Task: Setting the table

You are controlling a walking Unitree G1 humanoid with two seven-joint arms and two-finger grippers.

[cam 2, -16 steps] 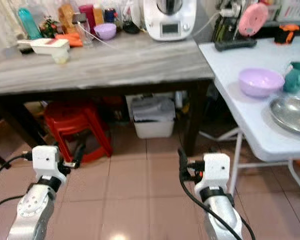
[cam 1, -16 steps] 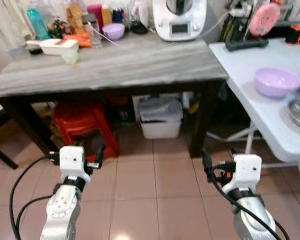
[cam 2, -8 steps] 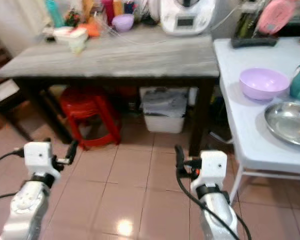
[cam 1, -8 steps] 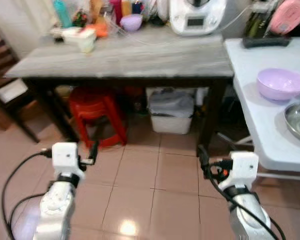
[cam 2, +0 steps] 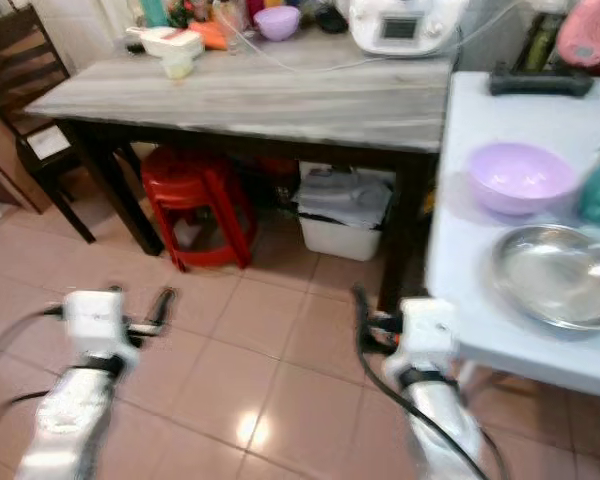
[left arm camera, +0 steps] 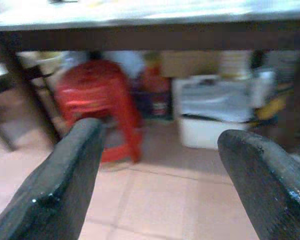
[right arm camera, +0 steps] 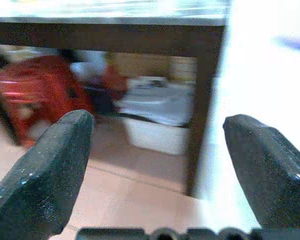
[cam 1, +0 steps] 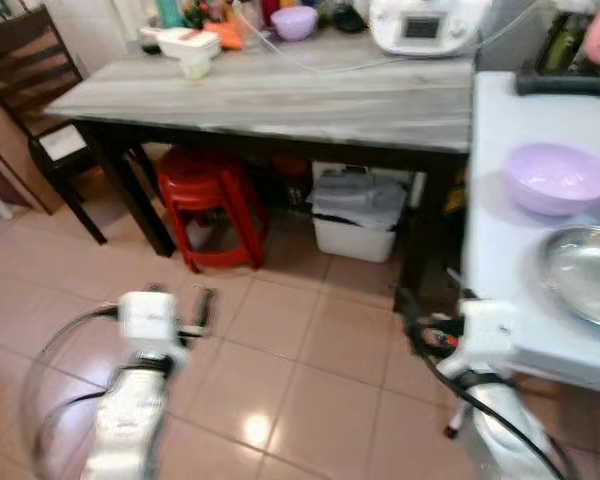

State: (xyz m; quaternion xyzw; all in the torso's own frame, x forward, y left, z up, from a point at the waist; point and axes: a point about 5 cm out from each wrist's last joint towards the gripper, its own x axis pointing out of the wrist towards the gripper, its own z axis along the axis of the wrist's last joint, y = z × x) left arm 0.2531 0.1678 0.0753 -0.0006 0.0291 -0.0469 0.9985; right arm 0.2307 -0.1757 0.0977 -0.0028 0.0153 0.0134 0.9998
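View swung left since earlier, chair [cam 1: 30, 70] now visible | left claw [left arm camera: 160, 165] wide, empty, over floor | right claw [right arm camera: 160, 170] wide, empty | purple bowl [cam 2: 520, 176] and steel plate [cam 2: 555, 275] on white bench [cam 2: 460, 150], unmoved

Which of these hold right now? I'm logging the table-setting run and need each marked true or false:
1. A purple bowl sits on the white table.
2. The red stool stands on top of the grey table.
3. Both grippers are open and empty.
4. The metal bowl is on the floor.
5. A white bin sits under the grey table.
1. True: the purple bowl sits on the white table.
2. False: the red stool stands on the floor under the grey table.
3. True: the left gripper and right gripper are open with nothing between the fingers.
4. False: the metal bowl rests on the white table.
5. True: the white bin sits under the grey table.
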